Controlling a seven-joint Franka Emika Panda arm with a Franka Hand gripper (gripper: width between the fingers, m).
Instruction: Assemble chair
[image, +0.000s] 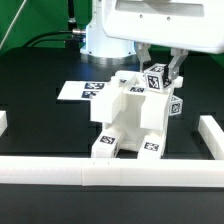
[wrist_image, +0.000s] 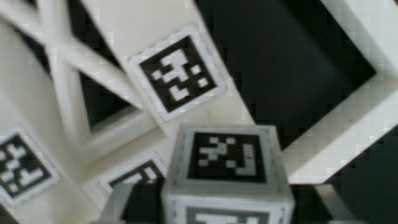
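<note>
End effector is about half open, fingers pinched in on either side of a tagged white post. So it's got hold of that post right at its top end. One dark finger sits on each side of the tag face, and both look to be touching the plastic.

The post is at the upper corner of the chair, on the exterior view's right. Its lower end runs down against the rest of the chunky white parts, but I can't tell whether it's fully seated in there or just resting against them.

The chair itself is sitting in the middle of the black worktop. It's just in front of the marker board and behind the long front rail. Two tagged blocks at its base point toward that rail.

The wrist view is super close and a bit blurry. You get the squarish tagged end of the post in the foreground, with a slanted white chair panel carrying another tag right behind it. The fingers themselves show on both sides of the post at the bottom of that one.
</note>
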